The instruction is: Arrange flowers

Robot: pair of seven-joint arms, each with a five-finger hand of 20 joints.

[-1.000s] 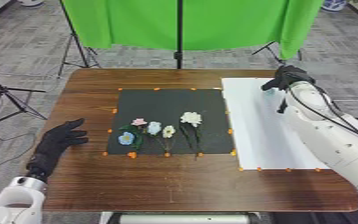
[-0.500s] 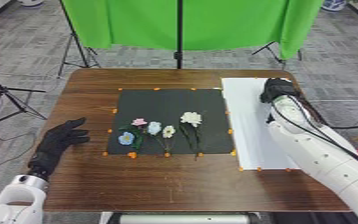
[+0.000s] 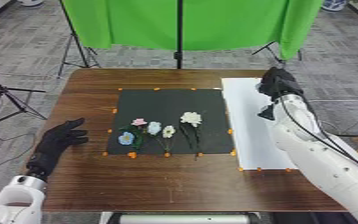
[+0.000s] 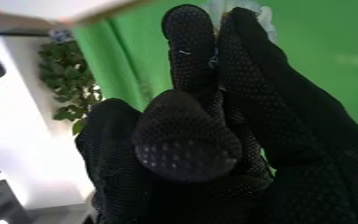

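- Right hand [image 3: 279, 82] shifted slightly farther out; placement judged still pending.
- Left hand [image 3: 62, 136] left relaxed.
- Laid flowers [image 3: 190, 118] seen on black mat [image 3: 158, 102].
- Pale flower [image 4: 265, 21] apparently pinched by right hand, over white sheet [image 3: 255, 145].

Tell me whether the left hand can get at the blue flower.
Probably yes: the left hand is left of the black mat, with its fingers open, and nothing appears to block its way to the blue flower near the mat's left edge.
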